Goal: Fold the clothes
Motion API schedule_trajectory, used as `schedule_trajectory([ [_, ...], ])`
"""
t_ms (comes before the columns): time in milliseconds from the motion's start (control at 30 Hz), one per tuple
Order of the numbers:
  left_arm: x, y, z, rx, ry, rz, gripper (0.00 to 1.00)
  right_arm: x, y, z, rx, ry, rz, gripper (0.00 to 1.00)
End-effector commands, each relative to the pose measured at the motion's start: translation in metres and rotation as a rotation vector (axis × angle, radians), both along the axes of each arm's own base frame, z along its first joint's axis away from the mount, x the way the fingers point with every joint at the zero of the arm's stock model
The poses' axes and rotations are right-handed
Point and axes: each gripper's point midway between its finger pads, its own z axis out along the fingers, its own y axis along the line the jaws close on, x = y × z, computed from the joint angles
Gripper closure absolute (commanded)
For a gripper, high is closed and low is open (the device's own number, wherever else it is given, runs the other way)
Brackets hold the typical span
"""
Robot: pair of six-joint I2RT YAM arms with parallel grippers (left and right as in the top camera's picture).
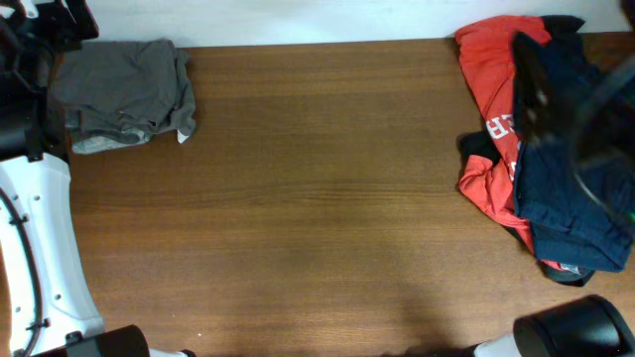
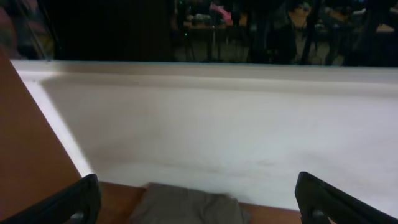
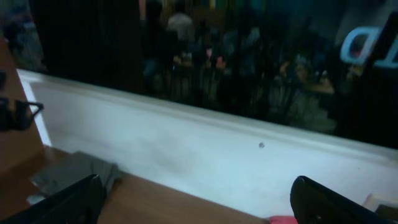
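The grey-khaki shorts [image 1: 124, 94] lie folded into a compact bundle at the table's far left corner, with a pale bit of lining at the lower edge. They also show in the left wrist view [image 2: 186, 205] and in the right wrist view [image 3: 74, 171]. My left gripper [image 2: 198, 180] is open and empty, raised near the shorts and facing the white back wall. My right gripper [image 3: 198, 180] is open and empty and also faces the back wall. The right arm [image 1: 595, 99] is a dark blur over the far right pile.
A red printed T-shirt [image 1: 491, 99] and a dark navy garment [image 1: 566, 178] lie heaped at the far right. The left arm's white link reaches along the left edge. A white wall [image 2: 217, 124] runs behind the table.
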Motion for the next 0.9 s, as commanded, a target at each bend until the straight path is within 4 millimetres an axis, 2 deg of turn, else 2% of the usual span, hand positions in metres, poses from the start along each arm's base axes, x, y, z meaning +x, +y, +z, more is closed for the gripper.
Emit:
schedule_trajectory([
  [0, -0.003, -0.003, -0.009, -0.026, 0.037, -0.007, 0.01, 0.006, -0.004, -0.005, -0.005, 0.022, -0.030, 0.01],
  [100, -0.008, -0.004, -0.029, -0.048, 0.116, -0.007, 0.01, -0.009, -0.008, 0.001, 0.001, -0.005, -0.030, 0.01],
  [233, -0.019, -0.007, -0.060, -0.084, 0.249, -0.006, 0.01, -0.017, -0.010, 0.003, 0.004, -0.014, -0.030, 0.01],
  [367, -0.037, -0.012, -0.095, -0.127, 0.406, -0.004, 0.01, -0.025, -0.023, -0.008, -0.010, 0.027, -0.091, 0.01],
  [533, -0.058, -0.017, -0.123, -0.164, 0.544, -0.004, 0.01, -0.030, -0.035, -0.009, -0.016, 0.040, -0.156, 0.01],
  [633, -0.065, -0.020, -0.132, -0.177, 0.591, -0.003, 0.01, -0.025, -0.038, -0.005, -0.012, 0.024, -0.180, 0.01],
  [733, -0.070, -0.021, -0.136, -0.184, 0.614, -0.003, 0.01, -0.010, -0.042, -0.006, -0.002, -0.010, -0.224, 0.01],
  [867, -0.070, -0.021, -0.136, -0.184, 0.615, -0.003, 0.01, 0.018, -0.040, -0.029, 0.018, -0.080, -0.252, 0.01],
])
